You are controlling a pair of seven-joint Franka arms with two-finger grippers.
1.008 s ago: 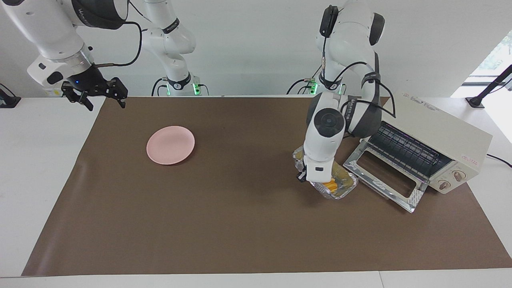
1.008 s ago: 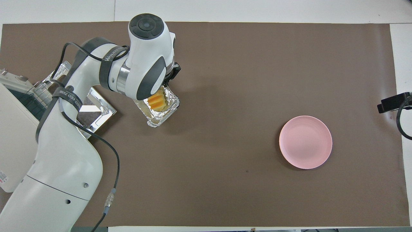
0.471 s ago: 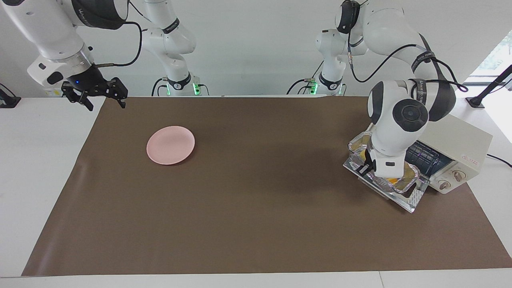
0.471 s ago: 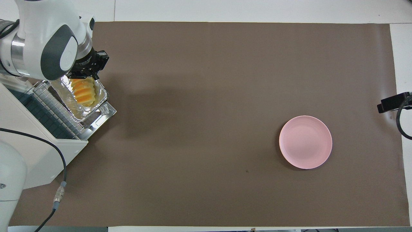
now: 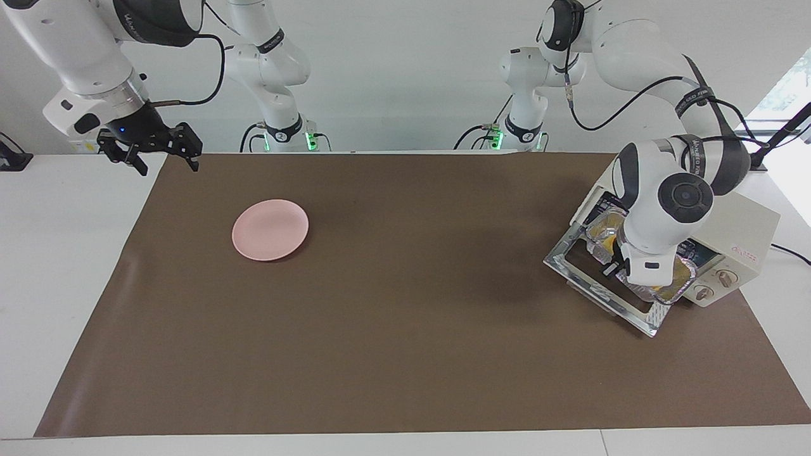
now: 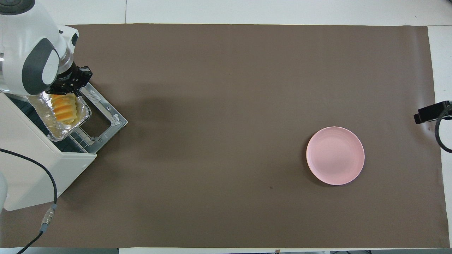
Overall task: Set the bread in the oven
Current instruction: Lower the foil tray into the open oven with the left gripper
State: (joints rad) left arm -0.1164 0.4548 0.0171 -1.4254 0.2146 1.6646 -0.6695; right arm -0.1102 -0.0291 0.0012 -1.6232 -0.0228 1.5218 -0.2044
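Note:
The bread (image 6: 64,108), a ridged yellow-orange loaf, lies in a crinkled foil tray (image 6: 56,131). My left gripper (image 6: 69,87) is shut on the tray's rim at the end farthest from the robots. The tray hangs in the mouth of the cream-white oven (image 5: 742,223), over its wire rack; whether it rests on the rack I cannot tell. The oven's glass door (image 5: 592,283) lies folded down flat on the mat. In the facing view the wrist hides most of the tray (image 5: 666,292), and only a bit of bread (image 5: 607,241) shows. My right gripper (image 5: 166,166) waits open over the mat's edge at the right arm's end.
A round pink plate (image 5: 270,229) sits on the brown mat toward the right arm's end, also seen from overhead (image 6: 335,155). The oven stands at the left arm's end of the table, with its two knobs (image 5: 715,285) facing away from the robots.
My left gripper has carried the foil tray with the bread from the mat beside the door, across the open door, into the oven's mouth. The right arm has not moved.

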